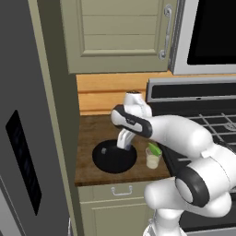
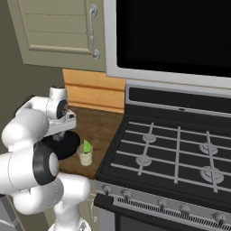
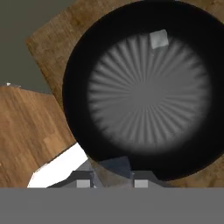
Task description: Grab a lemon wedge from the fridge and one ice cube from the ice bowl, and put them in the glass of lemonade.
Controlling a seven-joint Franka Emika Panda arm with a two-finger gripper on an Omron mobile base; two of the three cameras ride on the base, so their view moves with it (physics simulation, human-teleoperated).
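The ice bowl (image 1: 114,157) is round, black and shiny, and it sits flat on the brown wooden counter (image 1: 92,133). One small pale ice cube (image 3: 159,39) lies inside the bowl, close to its wall. Just beside the bowl, on the stove side, stands the glass of lemonade (image 1: 153,159). It is small, clear and upright, with pale yellow drink in it. A tiny green lemon wedge (image 1: 155,149) rests on the glass's rim. The tall grey fridge (image 1: 23,138) stands on the bowl's other side.
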